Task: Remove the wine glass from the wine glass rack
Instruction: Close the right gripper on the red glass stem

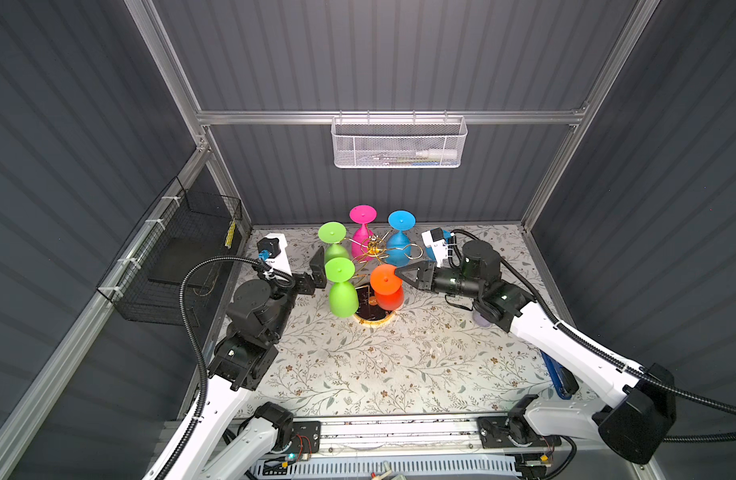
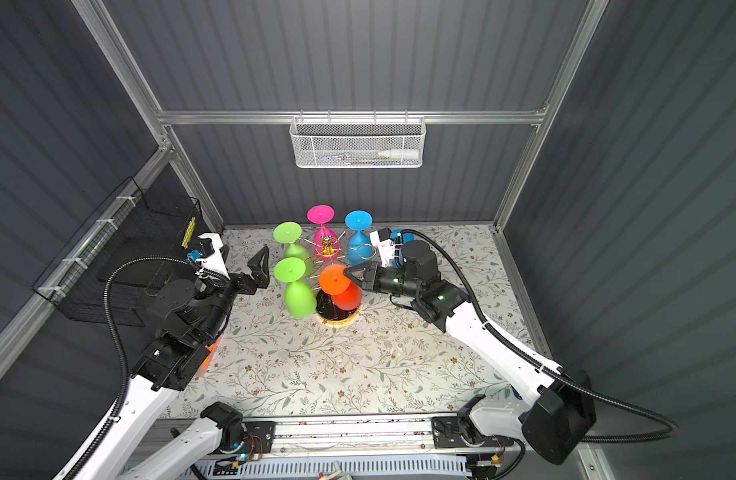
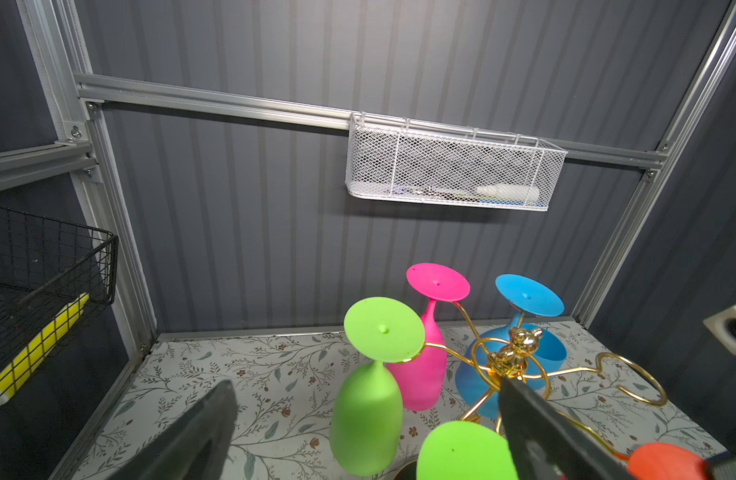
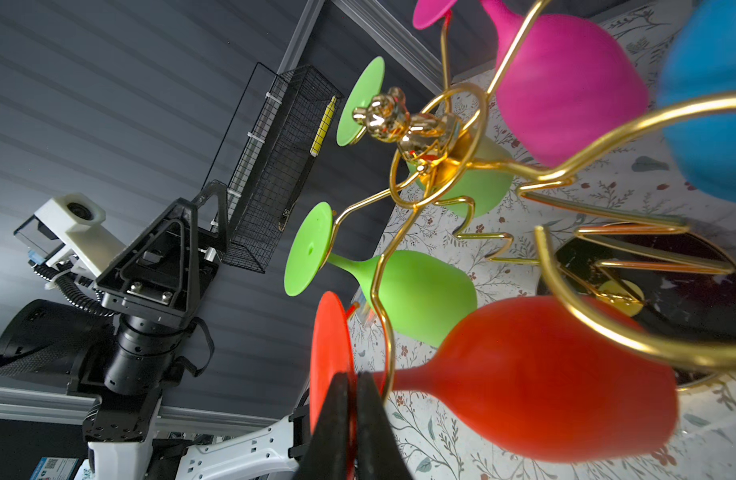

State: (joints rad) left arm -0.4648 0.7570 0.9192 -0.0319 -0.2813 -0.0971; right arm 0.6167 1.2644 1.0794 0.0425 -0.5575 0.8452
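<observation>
The wine glass rack (image 1: 374, 248) (image 2: 327, 245) (image 3: 511, 358) (image 4: 404, 124), gold wire on a round black base (image 1: 372, 319), stands at the back middle of the table. An orange wine glass (image 1: 386, 287) (image 2: 338, 283) (image 4: 524, 374) hangs upside down on its near right arm. My right gripper (image 1: 396, 272) (image 2: 346, 272) (image 4: 352, 382) is shut on the rim of the glass's flat foot. Left of the rack, my left gripper (image 1: 320, 270) (image 2: 264, 270) (image 3: 368, 386) is open and holds nothing. It sits beside two green glasses (image 1: 340, 286) (image 3: 366, 415).
Pink (image 1: 362, 232) and blue (image 1: 399, 243) glasses hang on the rack's far side. A white mesh basket (image 1: 397, 143) hangs on the back wall and a black wire basket (image 1: 179, 249) on the left wall. A blue object (image 1: 555, 370) lies at the table's right edge.
</observation>
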